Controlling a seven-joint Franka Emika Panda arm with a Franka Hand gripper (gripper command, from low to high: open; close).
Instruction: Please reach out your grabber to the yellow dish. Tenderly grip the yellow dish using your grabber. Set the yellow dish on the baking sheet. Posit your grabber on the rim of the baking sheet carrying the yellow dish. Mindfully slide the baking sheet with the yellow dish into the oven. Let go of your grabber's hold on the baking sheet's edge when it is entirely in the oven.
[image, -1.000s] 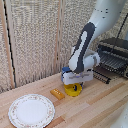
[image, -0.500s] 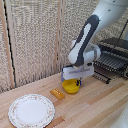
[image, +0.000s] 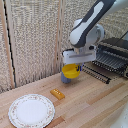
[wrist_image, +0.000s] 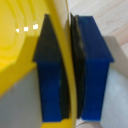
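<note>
My grabber (image: 75, 63) hangs from the white and grey arm, shut on the rim of the yellow dish (image: 71, 71). The dish is off the wooden table, tilted a little. In the wrist view the dish (wrist_image: 20, 45) fills one side and its thin yellow rim runs between my blue fingertips (wrist_image: 50, 75), which clamp it from both faces; the grabber (wrist_image: 72, 70) is shut on that rim. The baking sheet (image: 106, 64), a dark rack of wire bars, sticks out of the oven (image: 118, 46) at the exterior view's right, a short way from the dish.
A blue-grey cup (image: 65, 78) stands just behind and below the dish, partly hidden. A small orange-yellow block (image: 58, 93) lies on the table (image: 90, 107). A large white floral-rimmed plate (image: 31, 111) sits at the front, on the exterior view's left. A woven screen backs the scene.
The grabber has risen with the yellow dish, which was on the table beside the block a second ago and now hangs above it. Nothing else has moved.
</note>
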